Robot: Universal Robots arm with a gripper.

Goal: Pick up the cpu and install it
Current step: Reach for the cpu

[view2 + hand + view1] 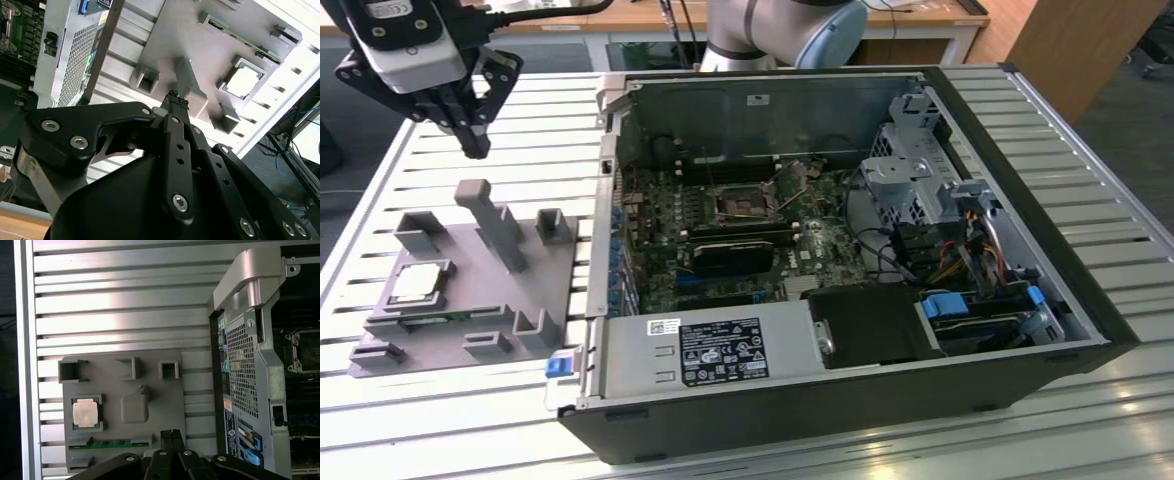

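The cpu (pixel 420 283), a small square chip with a shiny silver top, lies flat in a recess of the grey fixture tray (pixel 520 300) on the exterior view's left. It also appears in both wrist views (pixel 245 82) (pixel 85 412). My gripper (pixel 474 148) hangs high above the slatted table, over the tray and apart from the cpu. Its fingertips (pixel 171 433) are pressed together, shut on nothing, as the second wrist view (pixel 177 100) also shows. The bare socket (pixel 744 203) sits on the motherboard inside the open computer case (pixel 987 150).
A tall upright post rises from the tray beside the cpu. The case wall (pixel 240 365) stands between tray and motherboard. A black heatsink block (pixel 731 255) lies below the socket, with cables and drive cages (pixel 921 200) on the exterior view's right.
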